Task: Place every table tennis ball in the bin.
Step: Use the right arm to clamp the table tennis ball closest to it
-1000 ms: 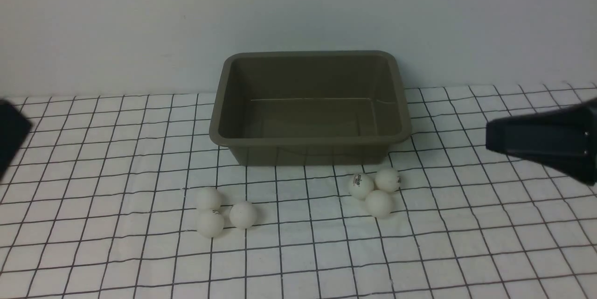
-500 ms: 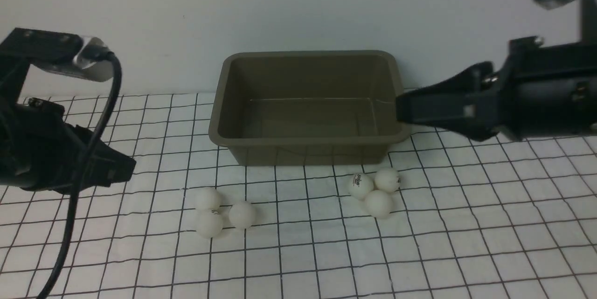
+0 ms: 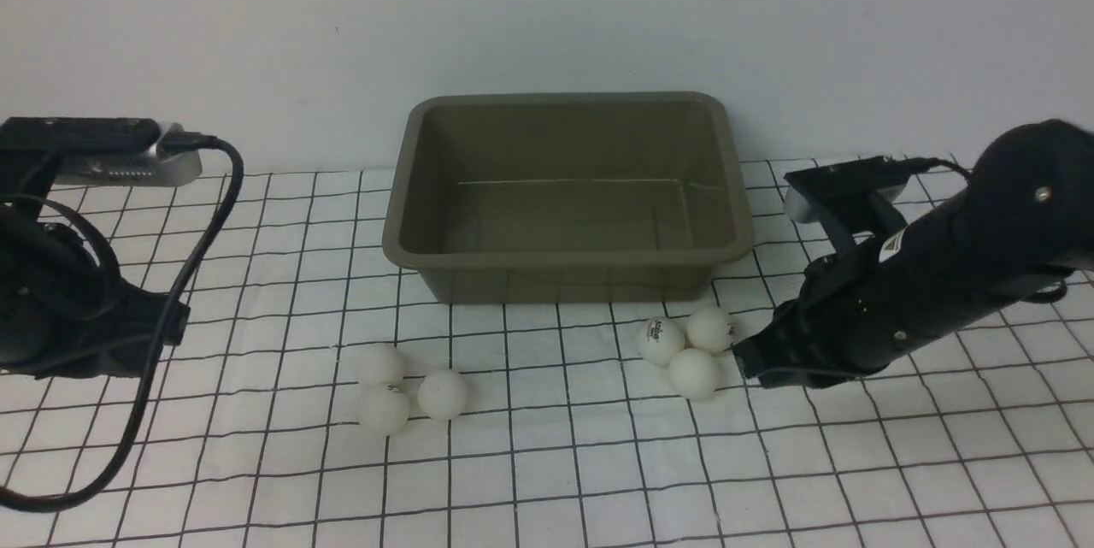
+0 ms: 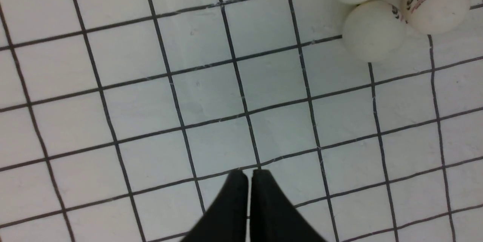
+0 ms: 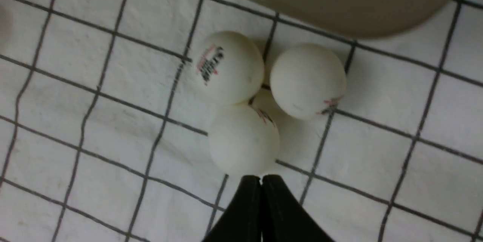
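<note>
In the front view, going left to right, the left claw (image 4: 249, 176) comes first, out past the left-hand balls, its fingers drawn together with nothing between them. Next come three balls lying close together on the grid-lined table (image 3: 282, 497): a back ball (image 3: 381, 365), a front ball (image 3: 384, 409) and, just beside them, a third ball (image 3: 443, 394). All three sit in front of the bin's left end and still need to go in. The bin (image 3: 568, 285) stands upright in the middle, near the wall (image 3: 547, 9), and what shows of its inside holds no ball, so by my reckoning nothing of the job is done so far. In front of the bin's right end is the second cluster: a printed ball (image 3: 661, 341), a near ball (image 3: 694, 374) and a far ball (image 3: 710, 329), packed closely and also waiting. Last comes the right claw (image 5: 261, 181), just beside that cluster, its fingers likewise closed and empty; the right wrist view shows its tips close to the near ball. That makes six balls out on the table and, as far as the pictures show, six left to put away. The work looks to be at its very start, with both claws reaching toward their own clusters; each would have to open before it can take a first ball.
</note>
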